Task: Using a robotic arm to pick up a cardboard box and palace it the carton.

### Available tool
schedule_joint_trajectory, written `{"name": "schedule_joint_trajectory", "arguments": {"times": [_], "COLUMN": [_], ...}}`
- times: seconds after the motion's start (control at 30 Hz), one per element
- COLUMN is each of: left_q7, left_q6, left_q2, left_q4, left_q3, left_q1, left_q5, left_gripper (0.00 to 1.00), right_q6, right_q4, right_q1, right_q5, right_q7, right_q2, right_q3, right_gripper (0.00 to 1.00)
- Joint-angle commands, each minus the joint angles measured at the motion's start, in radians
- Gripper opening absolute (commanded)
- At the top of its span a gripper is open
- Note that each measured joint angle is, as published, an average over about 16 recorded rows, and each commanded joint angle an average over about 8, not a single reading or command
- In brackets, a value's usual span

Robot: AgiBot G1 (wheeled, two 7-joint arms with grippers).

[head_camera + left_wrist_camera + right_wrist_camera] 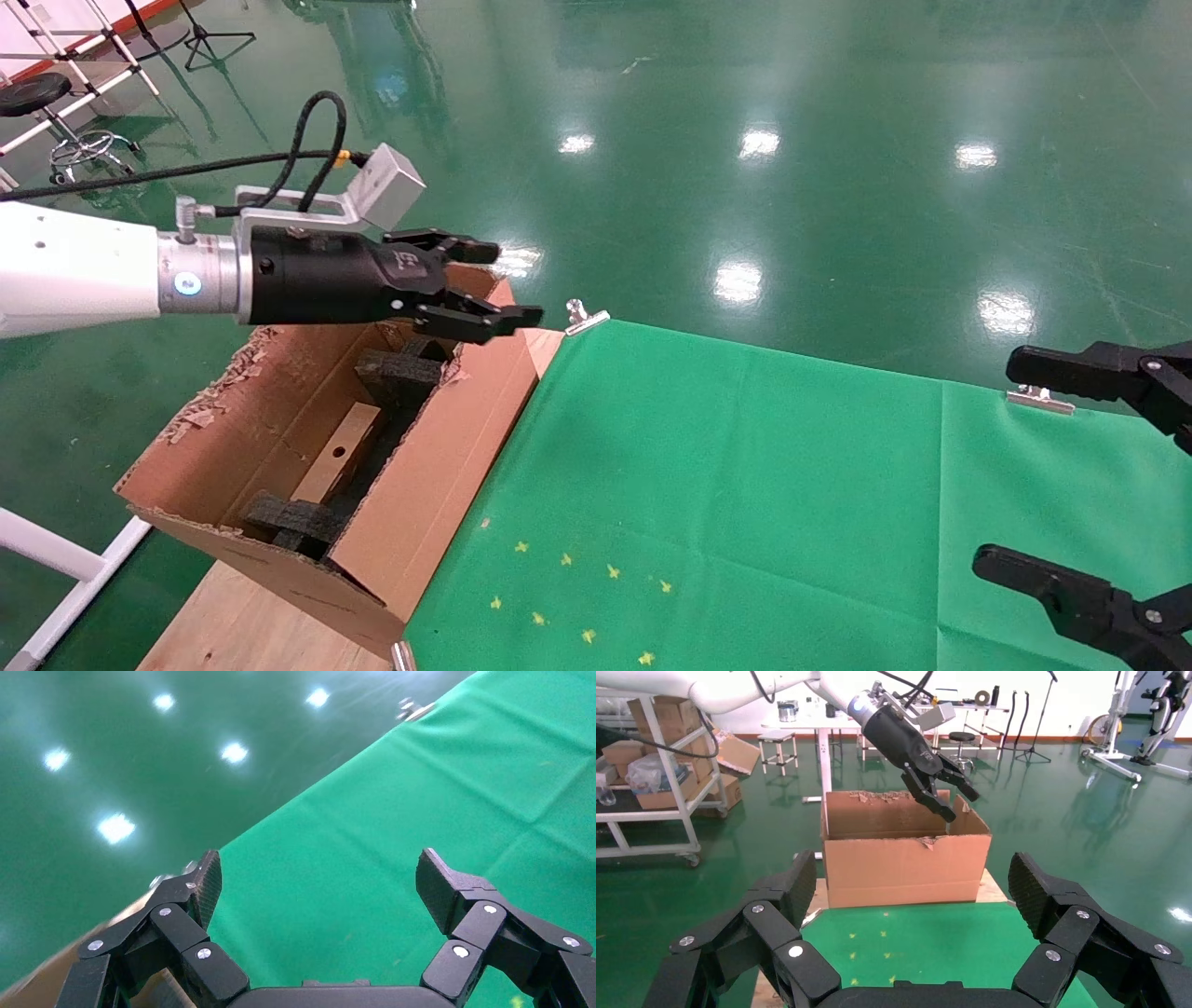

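The carton [447, 447] stands on the table's left end, with torn flaps and dark foam pieces [399, 373] inside. The small cardboard box [337, 455], with a round hole in its face, lies inside the carton between the foam pieces. My left gripper [512, 284], on the white arm, is open and empty above the carton's far end. In the left wrist view, that gripper [320, 881] is wide open over the green cloth. My right gripper [1001, 466] is open and empty at the table's right side. The right wrist view shows it [912, 888] facing the carton [905, 860].
A green cloth [745, 485] covers the table, held by metal clips [582, 317] at its far edge. Small yellow marks [577, 587] lie on the cloth near the carton. Bare wooden tabletop [251, 624] shows under the carton. Shelves and stands are on the floor beyond.
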Motion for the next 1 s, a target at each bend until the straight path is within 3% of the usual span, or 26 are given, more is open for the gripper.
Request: {"name": "schedule_joint_trajectory", "arguments": {"times": [0.03,1.0], "left_q7": [0.008,0.121], "left_q6": [0.008,0.119], "left_q2": [-0.005,-0.071], "left_q4": [-0.036,-0.54], "left_q3": [-0.013,-0.195], "left_q1": [0.029,0.446], "left_q5": [-0.039,-0.598], "left_gripper": [1.0,1.0], "right_q6": [0.0,0.0], "right_q4": [0.0,0.0], "right_q1": [0.0,0.0], "right_q5": [0.0,0.0], "right_q7": [0.0,0.0], "right_q2": [0.0,0.0], "right_q3": [0.0,0.0], "right_gripper": [1.0,1.0]}}
